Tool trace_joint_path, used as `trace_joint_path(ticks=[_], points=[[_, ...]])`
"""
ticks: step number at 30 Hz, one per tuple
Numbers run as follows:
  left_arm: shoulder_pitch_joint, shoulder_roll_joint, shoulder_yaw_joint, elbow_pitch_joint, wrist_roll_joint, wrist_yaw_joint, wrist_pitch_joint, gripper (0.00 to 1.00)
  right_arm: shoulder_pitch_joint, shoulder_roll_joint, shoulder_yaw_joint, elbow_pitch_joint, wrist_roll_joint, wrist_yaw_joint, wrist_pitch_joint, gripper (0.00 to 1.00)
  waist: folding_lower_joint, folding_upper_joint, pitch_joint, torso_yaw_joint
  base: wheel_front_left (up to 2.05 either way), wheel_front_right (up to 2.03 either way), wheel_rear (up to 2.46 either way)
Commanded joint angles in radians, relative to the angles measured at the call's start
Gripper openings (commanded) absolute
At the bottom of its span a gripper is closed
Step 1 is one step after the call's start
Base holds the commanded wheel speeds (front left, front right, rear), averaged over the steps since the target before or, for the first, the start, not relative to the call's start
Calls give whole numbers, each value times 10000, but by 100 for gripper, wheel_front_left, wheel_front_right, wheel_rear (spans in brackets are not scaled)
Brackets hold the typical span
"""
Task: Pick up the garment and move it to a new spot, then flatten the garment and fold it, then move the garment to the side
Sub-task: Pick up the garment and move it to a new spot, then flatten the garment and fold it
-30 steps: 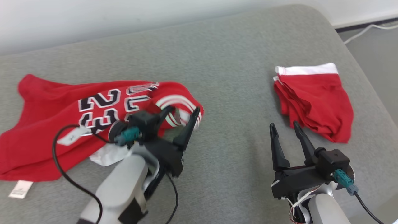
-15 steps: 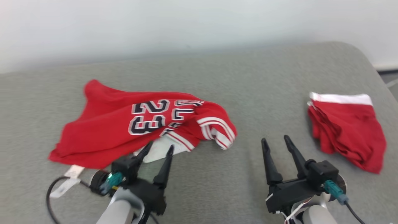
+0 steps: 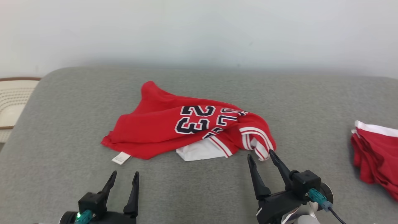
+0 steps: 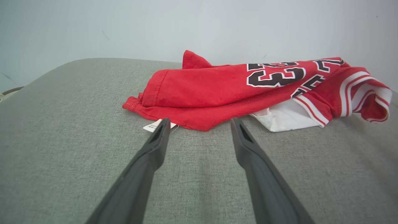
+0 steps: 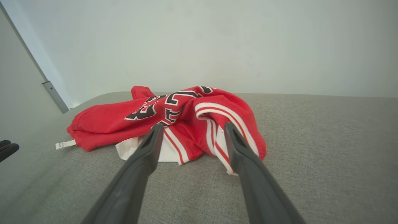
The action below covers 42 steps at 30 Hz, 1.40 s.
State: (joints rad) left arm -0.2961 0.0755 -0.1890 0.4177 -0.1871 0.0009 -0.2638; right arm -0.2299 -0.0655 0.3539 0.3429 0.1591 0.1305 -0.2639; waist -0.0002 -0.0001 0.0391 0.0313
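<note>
Head view: the crumpled red numbered jersey [image 3: 174, 130] lies centred on the grey upholstered surface [image 3: 77, 102], with left hand [image 3: 125, 172] and right hand [image 3: 259, 154] released, empty. Flattening looks next: grip its edges.

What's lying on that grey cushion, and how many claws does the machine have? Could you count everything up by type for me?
Red clothes: 2, the red jersey and the folded red garment.
Claws (grippers): 2, the left gripper and the right gripper, both open and holding nothing.
Grey cushion: 1.
Total: 5.
</note>
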Motion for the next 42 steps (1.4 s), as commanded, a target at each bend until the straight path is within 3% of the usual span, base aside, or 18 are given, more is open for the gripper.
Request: trace_joint_path(ticks=[1, 9, 16, 29, 30, 31, 32, 37, 42], points=[[353, 15, 216, -96, 141, -66, -11, 100, -99, -75, 127, 114, 24, 5, -1, 100, 2, 1, -110, 678, 0, 0, 0], [748, -142, 659, -344, 427, -325, -11, 100, -963, -355, 519, 1621, -64, 5, 0, 100, 2, 1, 262, 1864, 0, 0, 0], [719, -237, 686, -472, 396, -383, -11, 100, -1951, -539, -101, 2927, -429, 5, -3, 100, 2, 1, 760, 2798, 0, 0, 0], [429, -247, 299, -721, -281, -173, -11, 100, -3283, -774, -1149, 6146, -2223, 5, 51, 100, 2, 1, 1630, 3549, 0, 0, 0], [411, -246, 294, -743, -311, -163, -11, 100, -3297, -732, -1169, 6443, -2271, 5, 74, 82, 2, 1, 1648, 3557, 0, 0, 0], [396, -248, 289, -754, -334, -138, -11, 100, -3340, -675, -1165, 6639, -2298, 5, 80, 10, 2, 1, 1663, 3550, 0, 0, 0], [378, -248, 301, -772, -345, -116, -11, 100, -3367, -627, -1126, 6715, -2345, 6, 86, 0, 2, 1, 1672, 3517, 0, 0, 0], [430, -244, 380, -773, -309, -143, -11, 100, -3083, -742, -798, 6237, -2011, 5, 80, 0, 2, 1, 1492, 3062, 0, 0, 0], [587, -243, 396, -647, -301, -243, -11, 100, -2414, -1247, -36, 5381, -1201, -5, 71, 0, 2, 1, 1081, 2336, 0, 0, 0]])
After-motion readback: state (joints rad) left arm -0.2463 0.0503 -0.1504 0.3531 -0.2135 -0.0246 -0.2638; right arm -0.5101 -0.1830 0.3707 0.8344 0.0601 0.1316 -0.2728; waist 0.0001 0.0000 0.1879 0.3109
